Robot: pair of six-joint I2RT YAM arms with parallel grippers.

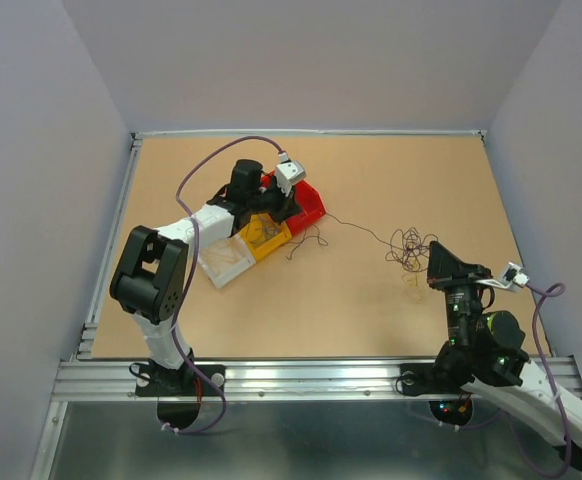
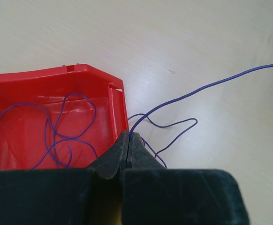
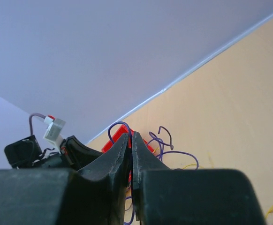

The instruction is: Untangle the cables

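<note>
On the left of the brown table (image 1: pixel 371 330) sit three little bins in a row: a clear bin (image 1: pixel 221 262), a yellow bin (image 1: pixel 263 240) and a red bin (image 1: pixel 314 205). Loops of thin purple wire (image 2: pixel 71 137) lie inside the red one.

The left gripper (image 2: pixel 128 136) is just beside the corner of the red bin. Its two black fingers are squeezed tight together. They pinch a purple cable (image 2: pixel 197 89). It makes a small loop beside the fingers and then runs away to the right across the table.

Farther right is the clump of cables (image 1: pixel 411 248). It is a loose messy ball of purple, dark and yellowish wires hanging above the table, well apart from the bins. A few small yellow bits lie near it.

The right gripper (image 3: pixel 131 137) is right next to the clump. Its fingers are almost pressed together, with only a thin slit between them. A purple strand of the clump runs through that slit and curls up over the tips.
</note>
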